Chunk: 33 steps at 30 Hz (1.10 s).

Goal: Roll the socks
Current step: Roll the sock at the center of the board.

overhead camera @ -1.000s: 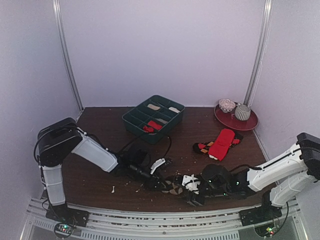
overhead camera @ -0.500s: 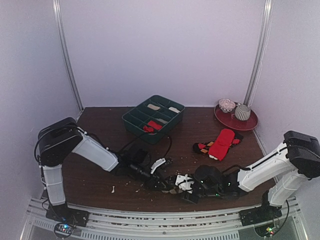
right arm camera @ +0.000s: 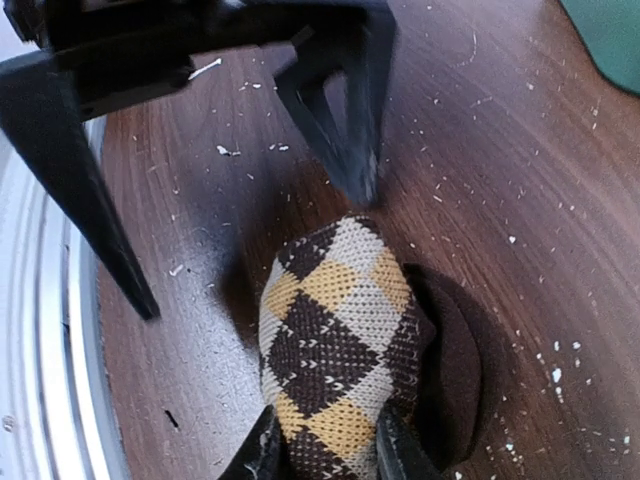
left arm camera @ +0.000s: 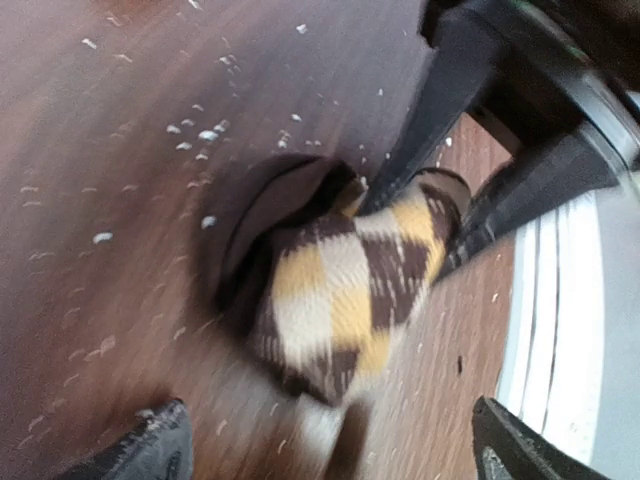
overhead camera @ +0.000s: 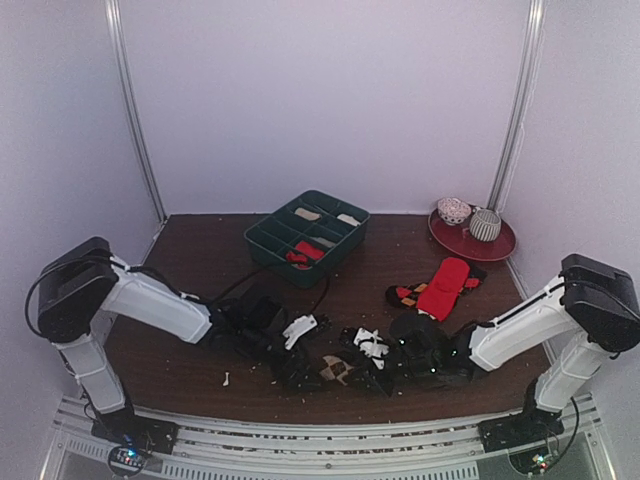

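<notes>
Clamping the argyle sock (right arm camera: 335,350) is the right end effector (right arm camera: 328,452); the left end effector (left arm camera: 330,440) gapes empty.

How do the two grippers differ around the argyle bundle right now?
Opening: left gripper wide open; right gripper closed down. Hold: left gripper grips nothing; right gripper pinches the argyle bundle. Both sit low over the table, facing the bundle.

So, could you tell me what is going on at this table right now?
The right gripper is pinching the brown argyle socks, bunched into a loose bundle on the table near its front edge. The left gripper stands wide open facing the bundle, touching nothing. The roll looks only partly done.
</notes>
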Motion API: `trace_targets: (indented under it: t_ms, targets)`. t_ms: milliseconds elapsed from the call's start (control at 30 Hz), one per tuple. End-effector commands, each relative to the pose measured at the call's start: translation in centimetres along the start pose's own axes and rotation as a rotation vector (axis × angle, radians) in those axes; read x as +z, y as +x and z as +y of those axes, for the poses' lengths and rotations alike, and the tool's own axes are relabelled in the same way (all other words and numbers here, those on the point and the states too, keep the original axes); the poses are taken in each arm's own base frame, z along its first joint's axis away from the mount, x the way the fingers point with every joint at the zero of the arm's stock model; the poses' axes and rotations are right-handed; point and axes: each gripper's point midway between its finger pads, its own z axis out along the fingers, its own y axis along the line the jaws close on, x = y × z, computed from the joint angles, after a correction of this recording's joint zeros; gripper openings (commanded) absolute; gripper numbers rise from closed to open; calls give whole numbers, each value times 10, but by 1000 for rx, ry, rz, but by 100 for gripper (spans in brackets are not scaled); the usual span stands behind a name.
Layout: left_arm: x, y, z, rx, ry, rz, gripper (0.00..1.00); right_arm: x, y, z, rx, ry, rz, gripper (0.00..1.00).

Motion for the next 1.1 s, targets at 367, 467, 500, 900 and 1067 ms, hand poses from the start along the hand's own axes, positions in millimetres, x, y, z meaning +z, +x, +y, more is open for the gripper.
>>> trace_targets:
  t_ms: [367,467,500,900,1067]
  targets:
    - [-23,-49,-26,409,34,-335,98,2,114,23,383,-214,467,25]
    - [-9,-34,-19,381,48,-297,97,2,113,23,396,-217,462,25]
    - [-7,-31,-18,376,53,-290,95,2,114,23,397,-216,462,25]
    - [-6,-31,-27,332,120,-317,45,6,122,17,419,-205,486,25]
    - [7,-26,-23,314,140,-279,21,5,124,16,435,-200,497,25]
